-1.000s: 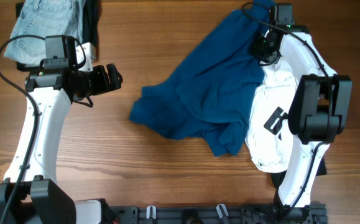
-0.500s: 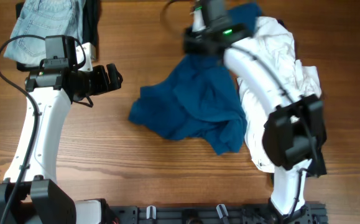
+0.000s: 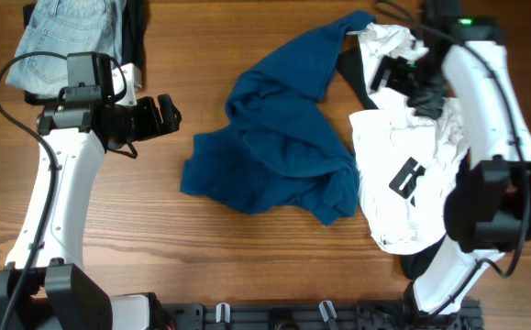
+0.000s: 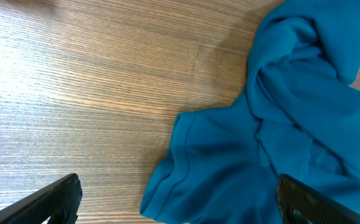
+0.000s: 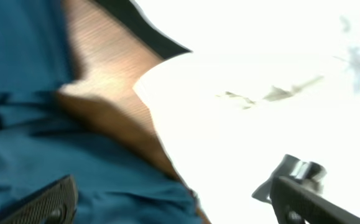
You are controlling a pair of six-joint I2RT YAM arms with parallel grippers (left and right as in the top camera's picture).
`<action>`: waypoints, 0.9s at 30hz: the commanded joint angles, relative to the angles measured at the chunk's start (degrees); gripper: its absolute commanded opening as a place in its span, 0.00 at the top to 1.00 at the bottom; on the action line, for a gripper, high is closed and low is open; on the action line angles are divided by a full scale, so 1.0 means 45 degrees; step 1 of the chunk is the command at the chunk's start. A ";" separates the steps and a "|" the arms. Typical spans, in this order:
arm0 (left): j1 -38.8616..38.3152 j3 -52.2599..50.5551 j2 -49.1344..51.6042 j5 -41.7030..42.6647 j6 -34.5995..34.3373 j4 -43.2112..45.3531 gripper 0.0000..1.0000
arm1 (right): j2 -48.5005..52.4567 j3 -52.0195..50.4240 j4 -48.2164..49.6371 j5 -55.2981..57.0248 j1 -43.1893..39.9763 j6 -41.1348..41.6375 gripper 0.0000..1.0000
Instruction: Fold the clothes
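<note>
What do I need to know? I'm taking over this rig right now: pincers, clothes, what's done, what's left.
Left pincer: open and empty, over the table, left of the dark-blue shirt.
Right pincer: open, nothing between its fingers, above the white top with black print; its wrist view is blurred.
Clothes: the shirt is crumpled mid-table, its right edge against the bunched white top. Light-blue jeans and a black garment lie at the far-left corner, partly out of frame.
Done: neither shirt nor top is folded.
Left: probably spread the shirt flat, fold it, then do the top.
</note>
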 commanded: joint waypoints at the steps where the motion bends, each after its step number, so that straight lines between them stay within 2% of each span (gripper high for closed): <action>1: -0.0034 0.0126 -0.0092 0.0019 0.0160 -0.0005 0.00 | -0.0097 -0.1875 -0.0087 0.0826 -0.0223 -0.0053 0.00; 6: -0.0034 0.0126 -0.0092 0.0019 0.0165 -0.0005 0.00 | -0.0097 -0.4721 0.2346 0.0801 -0.0583 0.0185 0.00; 10: -0.0034 0.0126 -0.0092 0.0019 0.0165 0.0000 0.00 | 0.0136 -0.6450 0.5382 0.0894 -0.0695 0.0330 0.00; 14: -0.0034 0.0121 -0.0092 0.0019 0.0165 -0.0005 0.00 | 0.1277 -0.6615 0.7548 0.1491 -0.1044 0.0471 0.00; 19: -0.0034 0.0117 -0.0092 0.0024 0.0165 -0.0058 0.00 | 0.3264 -0.6606 0.9471 0.1569 -0.2783 0.0515 0.01; 23: -0.0034 0.0117 -0.0092 0.0019 0.0160 -0.0053 0.00 | 0.3842 -0.6601 1.0452 0.1365 -0.4381 0.0544 0.00; 27: -0.0034 0.0117 -0.0092 0.0024 0.0165 -0.0053 0.00 | 0.3881 -0.6494 1.0559 0.0384 -0.6188 0.0461 0.00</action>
